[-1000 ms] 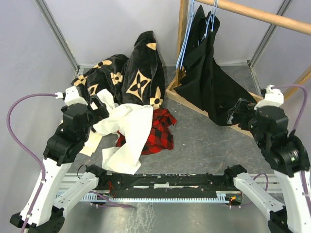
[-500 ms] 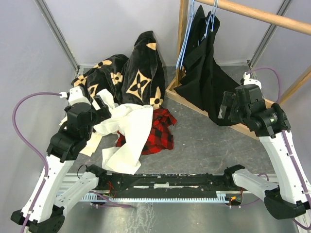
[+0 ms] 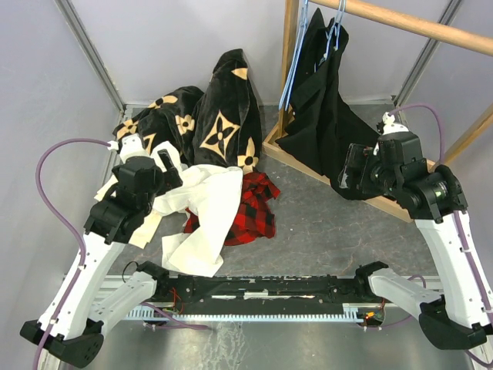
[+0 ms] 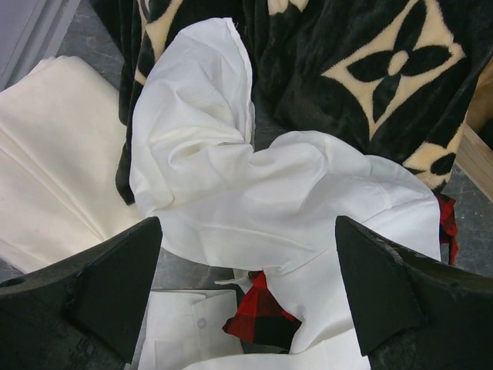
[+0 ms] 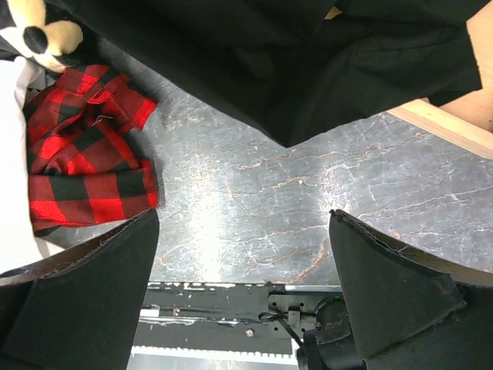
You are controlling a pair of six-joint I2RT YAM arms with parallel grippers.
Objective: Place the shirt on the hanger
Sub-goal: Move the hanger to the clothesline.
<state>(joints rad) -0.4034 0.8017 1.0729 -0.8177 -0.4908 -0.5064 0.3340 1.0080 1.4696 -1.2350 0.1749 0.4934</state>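
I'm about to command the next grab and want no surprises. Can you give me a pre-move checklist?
1. Left gripper open: ok, above the shirt.
2. Right gripper open and empty: ok.
3. Shirt lying on top: ok, it overlaps the plaid shirt.
4. Shirt's orientation readable: cannot tell, cloth crumpled.
5. Hanger off the rail: not ok, it hangs there beside a black garment.

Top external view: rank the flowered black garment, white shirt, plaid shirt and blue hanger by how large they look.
1. The flowered black garment, heaped at the back.
2. The white shirt, not far behind it.
3. The plaid shirt, partly under the white one.
4. The blue hanger, only thin wire.
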